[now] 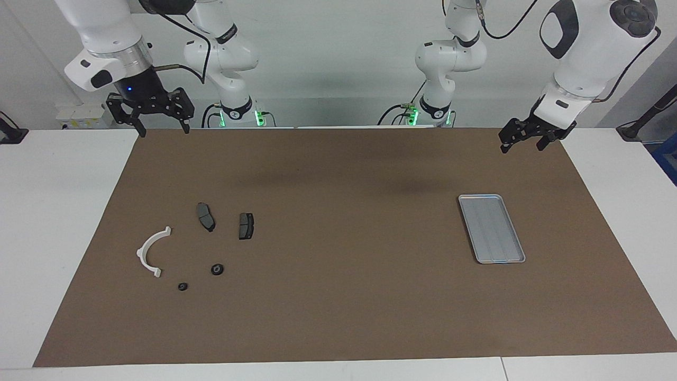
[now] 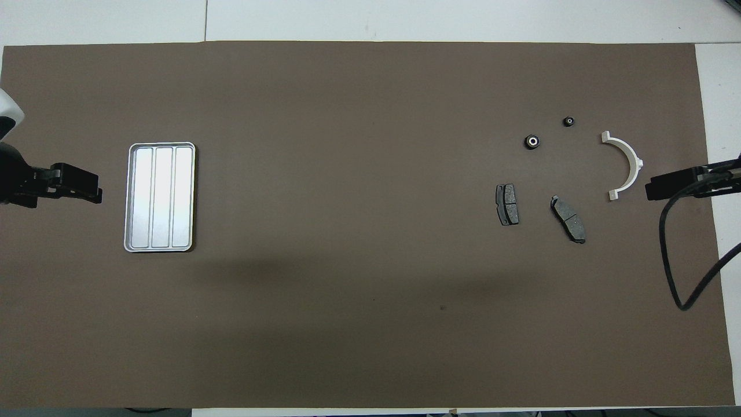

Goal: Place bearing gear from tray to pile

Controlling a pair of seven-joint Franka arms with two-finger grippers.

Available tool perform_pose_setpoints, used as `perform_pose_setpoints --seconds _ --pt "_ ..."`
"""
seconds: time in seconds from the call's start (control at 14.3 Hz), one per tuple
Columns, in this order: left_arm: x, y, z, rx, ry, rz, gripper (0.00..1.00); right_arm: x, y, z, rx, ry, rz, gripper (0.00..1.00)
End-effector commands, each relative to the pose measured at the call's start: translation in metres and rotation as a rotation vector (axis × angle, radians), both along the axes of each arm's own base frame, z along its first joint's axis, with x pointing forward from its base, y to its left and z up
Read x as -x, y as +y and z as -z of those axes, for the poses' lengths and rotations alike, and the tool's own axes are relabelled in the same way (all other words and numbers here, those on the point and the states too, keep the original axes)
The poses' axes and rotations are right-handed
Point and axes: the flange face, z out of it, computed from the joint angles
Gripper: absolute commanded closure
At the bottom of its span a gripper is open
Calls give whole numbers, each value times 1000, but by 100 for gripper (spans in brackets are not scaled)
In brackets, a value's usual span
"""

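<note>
In the facing view, the silver tray lies at the right of the frame on the brown mat, its long axis running from upper left to lower right, with nothing in it. At the lower left sits the pile: a white half-ring bracket with its open side toward the frame's right, two dark brake pads side by side above it, a larger bearing gear and a smaller bearing gear below them, all apart from one another. The right gripper hangs at the upper left over the mat's edge, fingers spread and holding nothing. The left gripper hangs at the upper right, spread and empty as well.

In the overhead view, the tray stands at the left with its long axis up and down the frame, ridges along it. The gears lie at the upper right beside the bracket. The left gripper shows at the left edge, the right gripper at the right edge.
</note>
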Motion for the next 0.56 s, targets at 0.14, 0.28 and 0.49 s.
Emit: perform_pose_setpoints --seconds 0.14,0.28,0.49 --pt "1 1 -1 3 12 3 0 6 0 0 -25 0 21 0" --pt "1 0 -1 3 12 5 0 6 -1 1 -24 3 23 0" --pt "1 0 -1 3 12 5 0 6 -1 1 -23 3 23 0"
